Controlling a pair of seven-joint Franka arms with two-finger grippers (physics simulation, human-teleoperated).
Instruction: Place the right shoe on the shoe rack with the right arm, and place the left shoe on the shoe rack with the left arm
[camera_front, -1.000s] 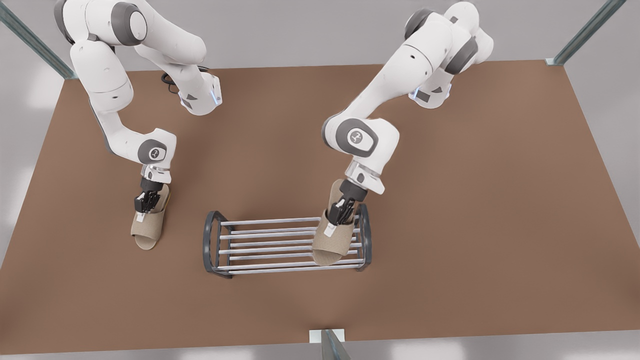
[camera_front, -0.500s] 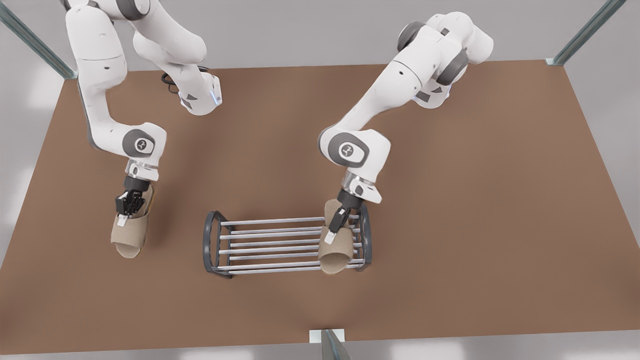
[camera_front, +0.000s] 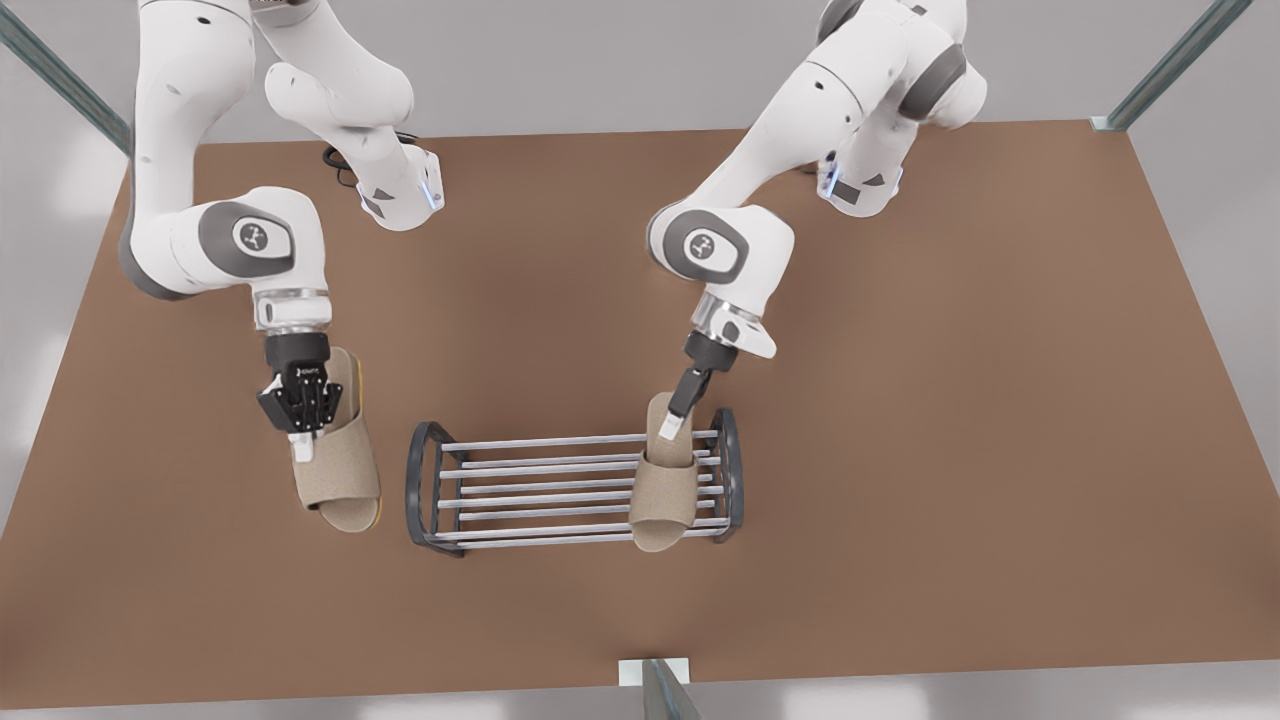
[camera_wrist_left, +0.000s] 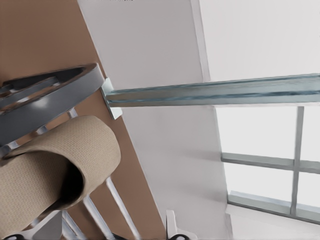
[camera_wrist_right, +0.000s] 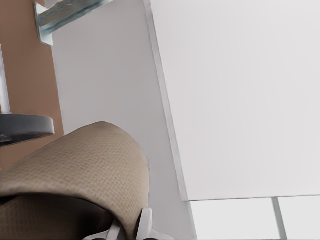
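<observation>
In the front view, the left shoe lies across the bars at the right end of the shoe rack, the left gripper just above its upper, while at the left the right gripper holds the right shoe beside the rack over the table. In the left wrist view, the left gripper's fingers stand apart, clear of the shoe lying on the bars. In the right wrist view, the fingers are clamped on the right shoe's upper.

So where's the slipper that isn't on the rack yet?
That slipper is at the front view's left, gripped by the right hand, just beside the shoe rack's end frame.
</observation>
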